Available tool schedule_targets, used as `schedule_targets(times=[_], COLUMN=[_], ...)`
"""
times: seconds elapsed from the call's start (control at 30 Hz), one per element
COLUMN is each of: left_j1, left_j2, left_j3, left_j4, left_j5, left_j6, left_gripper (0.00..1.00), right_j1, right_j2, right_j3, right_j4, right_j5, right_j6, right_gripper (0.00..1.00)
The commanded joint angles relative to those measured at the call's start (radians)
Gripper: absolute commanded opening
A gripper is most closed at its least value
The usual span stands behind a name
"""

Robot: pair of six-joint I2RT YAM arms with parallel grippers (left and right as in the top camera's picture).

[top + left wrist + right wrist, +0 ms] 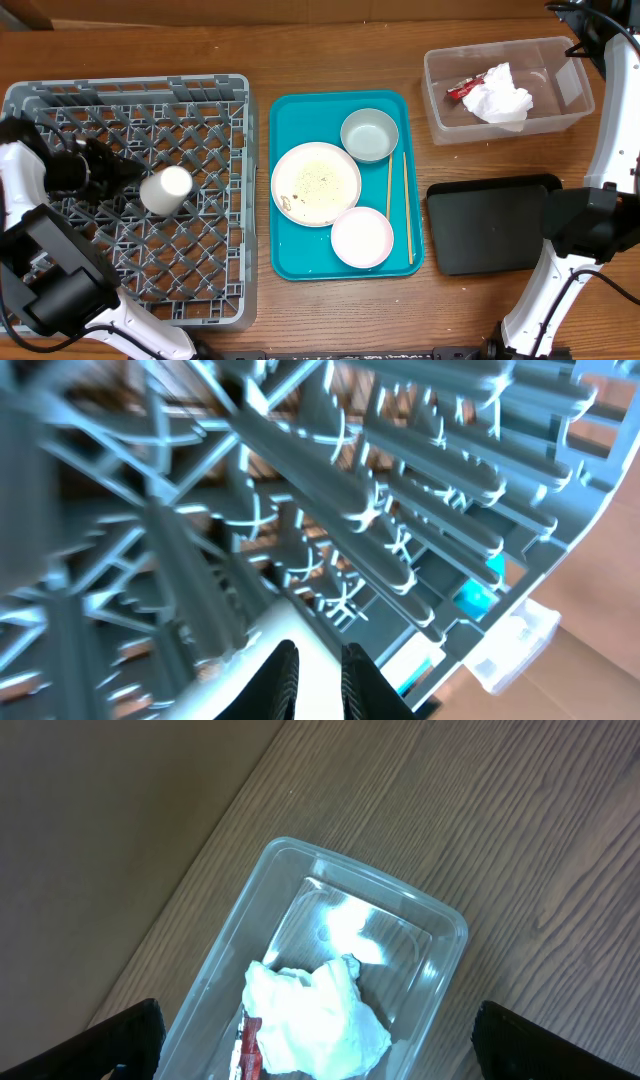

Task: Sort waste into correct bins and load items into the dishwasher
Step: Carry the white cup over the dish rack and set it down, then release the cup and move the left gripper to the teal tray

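Grey lattice rack, round wht cup, crumpled napkin

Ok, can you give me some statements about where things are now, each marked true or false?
1. The white cup is in the grey dish rack. True.
2. The napkin lies in the black tray. False: it is in the clear tub.
3. The chopsticks lie on the teal tray. True.
4. The plate is clean. False: whitish scraps lie on it.
5. The right end effector is shut. False: it is open, above the tub.
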Motion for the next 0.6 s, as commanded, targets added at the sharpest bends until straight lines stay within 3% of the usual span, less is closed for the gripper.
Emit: schedule_targets(times=[0.0, 0.33, 0.47, 0.57], left_j1=[-0.002, -0.047, -0.145, -0.239], left_j2=[0.002, -0.051, -0.066, -0.065], left_j3=[0.112, 0.292, 0.292, 0.291], left_j4=[-0.050, -0.211, -0.238, -0.239], left_j5=[-0.132, -0.167, -0.168, -0.170], left_j6=[0.035, 0.111, 0.202, 0.249], left_gripper=[0.17, 0.14, 0.04, 0.04], right_j1=[0.001, 0.001, 0.001, 0.001], right_j2=[-0.027, -0.027, -0.027, -0.027], right_j3=[0.013, 0.013, 0.013, 0.013], right_j4=[0.004, 0.004, 0.004, 0.004], right_j5=[0.006, 0.006, 0.006, 0.006], right_j6=[0.008, 0.008, 0.008, 0.008], right_gripper=[1.00, 1.00, 1.00, 1.00])
